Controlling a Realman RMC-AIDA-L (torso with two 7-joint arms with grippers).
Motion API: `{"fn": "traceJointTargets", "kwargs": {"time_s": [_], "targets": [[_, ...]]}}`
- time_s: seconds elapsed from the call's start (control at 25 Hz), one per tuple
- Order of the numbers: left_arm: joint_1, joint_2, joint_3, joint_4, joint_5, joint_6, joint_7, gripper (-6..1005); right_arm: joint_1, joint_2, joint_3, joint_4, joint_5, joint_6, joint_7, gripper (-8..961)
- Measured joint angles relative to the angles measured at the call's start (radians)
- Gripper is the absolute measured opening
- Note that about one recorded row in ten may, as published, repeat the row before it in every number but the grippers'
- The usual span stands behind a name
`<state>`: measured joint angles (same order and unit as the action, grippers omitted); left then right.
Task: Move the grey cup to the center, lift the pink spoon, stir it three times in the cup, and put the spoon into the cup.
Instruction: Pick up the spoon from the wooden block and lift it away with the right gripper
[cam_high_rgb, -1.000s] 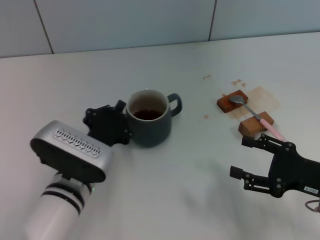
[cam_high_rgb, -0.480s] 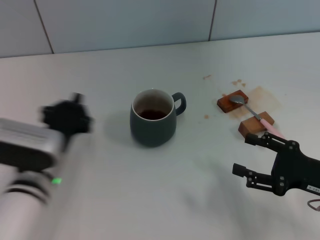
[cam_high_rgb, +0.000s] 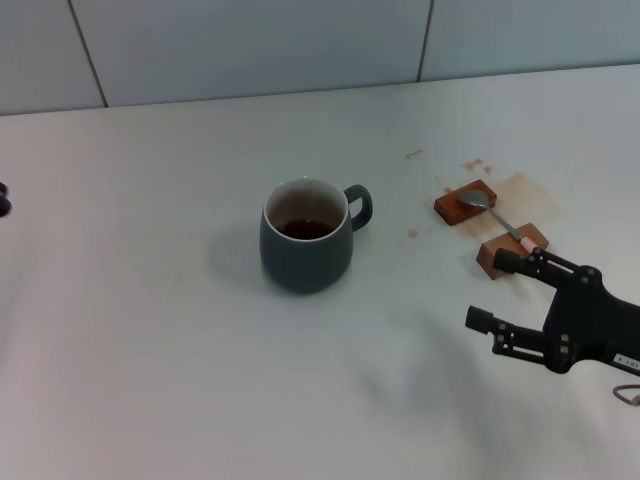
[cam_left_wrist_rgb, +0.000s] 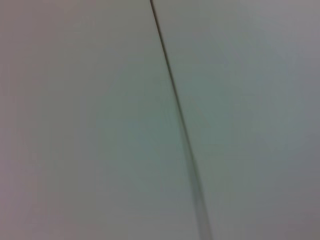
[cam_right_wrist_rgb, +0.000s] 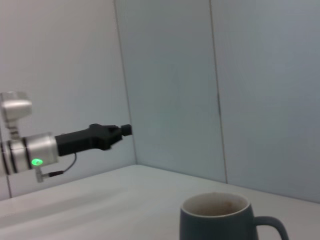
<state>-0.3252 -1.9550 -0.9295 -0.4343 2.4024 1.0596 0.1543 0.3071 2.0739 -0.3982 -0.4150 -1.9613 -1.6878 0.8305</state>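
One slim spoon with a silver metal bowl and pale pink handle (cam_high_rgb: 508, 226) lies at the right of the head view, bridging two small brown wooden blocks (cam_high_rgb: 466, 204), bowl on the upper block, handle running down over the lower one. It looks light, stiff and smooth, likely to skid or tip off its rests if nudged, so the raised stretch of handle between the blocks seems the best place to pinch it. Its pink end disappears behind the upper finger of the black right gripper (cam_high_rgb: 510, 291), which sits in the lower right with fingers spread wide, empty; the spoon lies just beside that upper fingertip, not between the two.

Near the middle of the frame stands the round dark blue-grey ceramic mug (cam_high_rgb: 306, 240), handle toward the spoon, with dark liquid inside; heavy enough to stay put, I'd judge, though the liquid could slop. Brown stains mark the white table (cam_high_rgb: 150, 350) around the blocks. At the far left edge, only a sliver of the left gripper (cam_right_wrist_rgb: 107, 134) shows; from the right wrist view I cannot tell its finger state.
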Motion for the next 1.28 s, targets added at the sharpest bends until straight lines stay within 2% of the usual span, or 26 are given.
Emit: {"fn": "traceJointTargets", "kwargs": {"time_s": [0.04, 0.08, 0.12, 0.16, 0.2, 0.32, 0.36, 0.4, 0.44, 0.52, 0.56, 0.6, 0.76, 0.84, 0.92, 1.0, 1.04, 1.08, 1.12, 1.16, 1.28], "targets": [[0.0, 0.029, -0.003, 0.013, 0.085, 0.033, -0.135, -2, 0.001, 0.0, 0.007, 0.001, 0.0, 0.0, 0.001, 741], [0.0, 0.049, -0.004, 0.026, 0.149, 0.069, -0.234, -1, 0.002, 0.001, 0.014, 0.002, 0.0, 0.0, 0.001, 741], [-0.003, 0.091, -0.009, 0.066, 0.281, 0.165, -0.43, -1, 0.004, 0.001, 0.026, 0.008, 0.001, 0.0, 0.002, 740], [-0.003, 0.091, -0.009, 0.066, 0.281, 0.165, -0.43, -1, 0.004, 0.001, 0.026, 0.008, 0.001, 0.0, 0.002, 739], [-0.011, 0.122, -0.009, 0.104, 0.374, 0.251, -0.555, -1, 0.005, 0.001, 0.038, 0.017, 0.001, 0.0, 0.003, 739], [-0.041, 0.173, 0.045, 0.202, 0.48, 0.434, -0.71, -1, 0.006, 0.001, 0.054, 0.024, 0.001, 0.0, 0.003, 736], [-0.041, 0.173, 0.045, 0.202, 0.48, 0.434, -0.71, -1, 0.005, 0.001, 0.058, 0.027, 0.001, 0.0, 0.003, 736], [-0.076, 0.189, 0.136, 0.317, 0.488, 0.586, -0.762, -1, 0.005, 0.002, 0.061, 0.028, 0.001, 0.001, 0.003, 735], [-0.092, 0.187, 0.173, 0.374, 0.488, 0.651, -0.777, -1, 0.005, 0.002, 0.061, 0.028, 0.001, 0.001, 0.003, 734], [-0.123, 0.173, 0.242, 0.483, 0.488, 0.757, -0.799, 2, 0.004, 0.003, 0.069, 0.04, 0.001, 0.004, 0.003, 733], [-0.123, 0.173, 0.242, 0.483, 0.488, 0.757, -0.799, 5, 0.004, 0.003, 0.069, 0.04, 0.001, 0.004, 0.003, 732], [-0.145, 0.142, 0.315, 0.58, 0.487, 0.809, -0.81, 8, 0.003, 0.003, 0.072, 0.048, 0.001, 0.005, 0.003, 732], [-0.163, 0.06, 0.434, 0.731, 0.483, 0.836, -0.798, 19, -0.002, 0.003, 0.072, 0.05, 0.001, 0.006, 0.004, 729], [-0.165, 0.027, 0.44, 0.772, 0.477, 0.83, -0.775, 25, -0.004, 0.003, 0.073, 0.055, 0.001, 0.006, 0.004, 728], [-0.165, 0.027, 0.44, 0.772, 0.477, 0.83, -0.775, 30, -0.004, 0.003, 0.073, 0.061, 0.001, 0.007, 0.004, 726], [-0.165, -0.016, 0.433, 0.784, 0.431, 0.809, -0.759, 36, -0.005, 0.003, 0.074, 0.064, 0.001, 0.006, 0.004, 725], [-0.165, -0.016, 0.433, 0.784, 0.431, 0.809, -0.759, 46, -0.005, 0.003, 0.074, 0.066, 0.001, 0.006, 0.004, 724], [-0.166, -0.031, 0.434, 0.784, 0.41, 0.804, -0.759, 56, -0.005, 0.003, 0.074, 0.067, 0.001, 0.005, 0.002, 724], [-0.171, -0.061, 0.44, 0.787, 0.382, 0.785, -0.759, 67, -0.005, 0.003, 0.075, 0.068, 0.001, 0.003, 0.0, 723], [-0.177, -0.08, 0.447, 0.789, 0.376, 0.764, -0.759, 77, -0.006, 0.003, 0.075, 0.068, 0.001, 0.002, 0.0, 722], [-0.179, -0.087, 0.452, 0.786, 0.376, 0.755, -0.759, 135, -0.008, 0.003, 0.075, 0.067, 0.001, -0.002, 0.0, 720]]}}
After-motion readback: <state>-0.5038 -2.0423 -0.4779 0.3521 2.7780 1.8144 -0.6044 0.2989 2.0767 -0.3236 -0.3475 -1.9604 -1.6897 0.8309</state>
